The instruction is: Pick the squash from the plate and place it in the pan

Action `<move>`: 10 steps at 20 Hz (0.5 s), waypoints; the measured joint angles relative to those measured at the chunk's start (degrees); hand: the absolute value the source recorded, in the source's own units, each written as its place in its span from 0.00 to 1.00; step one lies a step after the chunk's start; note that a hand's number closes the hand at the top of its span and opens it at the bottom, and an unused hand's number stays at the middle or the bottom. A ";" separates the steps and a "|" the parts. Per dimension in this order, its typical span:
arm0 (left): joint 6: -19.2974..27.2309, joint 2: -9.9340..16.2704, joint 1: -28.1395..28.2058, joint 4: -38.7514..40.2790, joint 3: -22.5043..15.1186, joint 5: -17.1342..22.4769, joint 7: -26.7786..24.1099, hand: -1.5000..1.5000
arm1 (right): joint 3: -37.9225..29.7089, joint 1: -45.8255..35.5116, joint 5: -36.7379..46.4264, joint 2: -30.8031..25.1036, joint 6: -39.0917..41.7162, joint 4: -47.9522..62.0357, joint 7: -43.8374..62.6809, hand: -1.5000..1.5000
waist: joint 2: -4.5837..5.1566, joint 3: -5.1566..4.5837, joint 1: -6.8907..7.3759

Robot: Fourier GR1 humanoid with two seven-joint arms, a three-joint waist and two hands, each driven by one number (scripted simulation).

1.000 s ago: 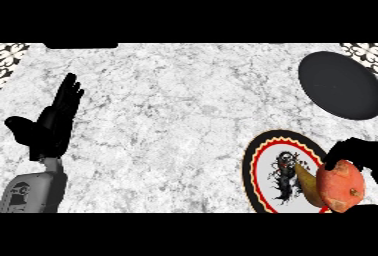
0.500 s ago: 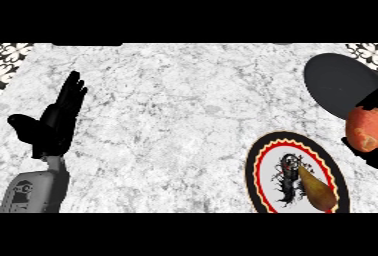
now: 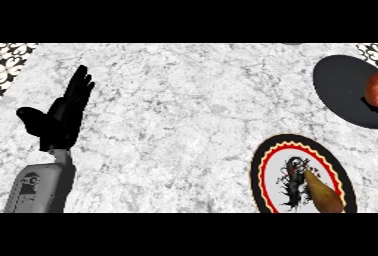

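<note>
Red-orange, the squash (image 3: 373, 89) is being shown at the right edge of the worktop (image 3: 184, 130), over the dark pan (image 3: 341, 82) by the far right corner. It is cut off there, so its long axis cannot be told. The right robot hand is barely being shown, so its grip cannot be told. The plate (image 3: 267, 162) is lying at the near right. The left robot hand (image 3: 63, 117) is being rested open at the left, well apart, so the right arm is judged nearer.

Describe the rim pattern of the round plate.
Black rim with a red and yellow zigzag ring; head view.
</note>
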 measured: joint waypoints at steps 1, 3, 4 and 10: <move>-0.17 0.07 -0.07 0.16 -0.02 0.01 -0.19 0.50 | -0.03 -0.93 1.32 -0.80 -2.31 3.02 -1.58 1.00 | 0.14 0.03 0.28; -0.06 -0.16 -0.69 0.19 -0.49 -0.34 -0.02 0.50 | -0.04 -3.00 3.67 -2.45 -6.44 8.97 -4.32 1.00 | 0.32 0.07 0.62; -0.06 -0.17 -1.15 0.35 -0.48 -0.28 0.29 0.50 | -0.36 -3.93 4.36 -3.17 -8.22 12.07 -5.65 1.00 | 0.42 0.09 0.81; -0.31 -0.75 -2.48 0.62 -1.33 -0.47 -0.01 0.50 | -1.10 -9.50 7.63 -5.17 -16.69 26.98 -10.38 1.00 | 1.10 0.24 2.42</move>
